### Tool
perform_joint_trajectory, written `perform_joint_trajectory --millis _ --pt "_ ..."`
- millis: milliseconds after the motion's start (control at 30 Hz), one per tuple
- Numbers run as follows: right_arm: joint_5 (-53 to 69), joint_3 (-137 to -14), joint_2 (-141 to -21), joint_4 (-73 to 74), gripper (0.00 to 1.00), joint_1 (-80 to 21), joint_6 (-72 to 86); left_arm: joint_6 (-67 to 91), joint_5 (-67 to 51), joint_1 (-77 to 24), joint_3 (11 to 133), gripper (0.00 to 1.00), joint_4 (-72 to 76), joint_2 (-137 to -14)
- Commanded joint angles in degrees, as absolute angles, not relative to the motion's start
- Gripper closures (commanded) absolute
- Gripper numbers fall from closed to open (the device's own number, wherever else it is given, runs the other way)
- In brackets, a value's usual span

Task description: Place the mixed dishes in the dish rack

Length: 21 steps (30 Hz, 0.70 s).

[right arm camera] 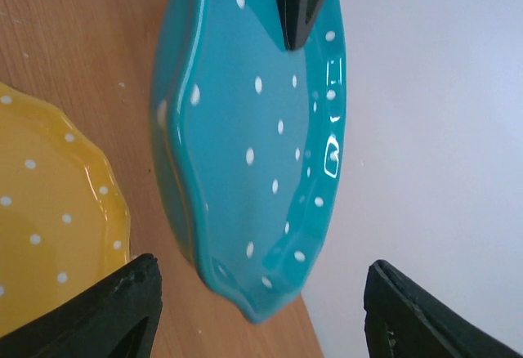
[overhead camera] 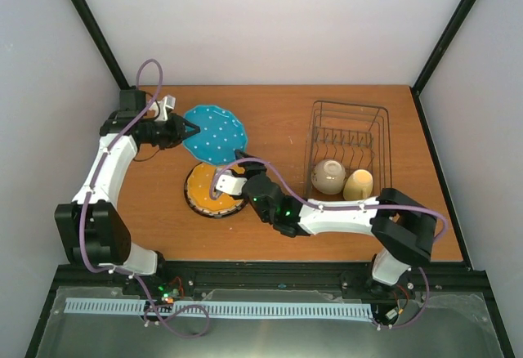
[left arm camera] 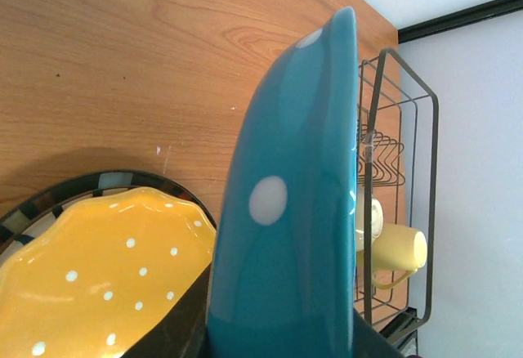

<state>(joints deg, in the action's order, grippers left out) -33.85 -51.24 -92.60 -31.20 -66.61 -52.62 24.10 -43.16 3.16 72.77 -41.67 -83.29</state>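
Observation:
My left gripper (overhead camera: 185, 132) is shut on the left rim of the teal white-dotted plate (overhead camera: 216, 134) and holds it tilted up off the table; the left wrist view shows the plate edge-on (left arm camera: 294, 211). My right gripper (overhead camera: 239, 162) is open, its fingertips (right arm camera: 122, 309) spread on either side of the plate's near edge (right arm camera: 253, 145) without touching it. The orange-yellow plate (overhead camera: 211, 186), with small white dots, lies on the black-striped plate (left arm camera: 49, 199). The cream bowl (overhead camera: 328, 176) and yellow mug (overhead camera: 358, 185) sit in the dark wire dish rack (overhead camera: 350, 121).
The rack stands at the right of the wooden table (overhead camera: 278, 227), its slot prongs (overhead camera: 343, 139) behind the bowl and mug. Pale walls and black frame posts close in the table. My right arm stretches across the table's near middle.

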Motion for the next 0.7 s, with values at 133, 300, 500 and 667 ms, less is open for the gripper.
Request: perform_joint_trajectory --millis 133,300,500,667 --pt "-33.8 -57.37 -97.95 -35.95 0.33 -67.78 -54.5 29.82 -50.96 3.08 75.26 0.99 -39.73 -77.91" --pt "-34.06 -61.04 -102.86 -36.33 0.34 -67.82 -54.42 31.27 -53.58 3.08 73.08 0.99 -38.99 -75.04" --pt "-36.88 -65.97 -108.04 -38.11 0.74 -67.75 -56.88 31.82 -55.55 3.11 69.19 0.99 -38.88 -71.73" --pt "-39.07 -68.37 -108.84 -36.93 0.97 -67.76 -57.62 31.51 -56.13 3.07 65.61 0.99 -38.66 -70.04"
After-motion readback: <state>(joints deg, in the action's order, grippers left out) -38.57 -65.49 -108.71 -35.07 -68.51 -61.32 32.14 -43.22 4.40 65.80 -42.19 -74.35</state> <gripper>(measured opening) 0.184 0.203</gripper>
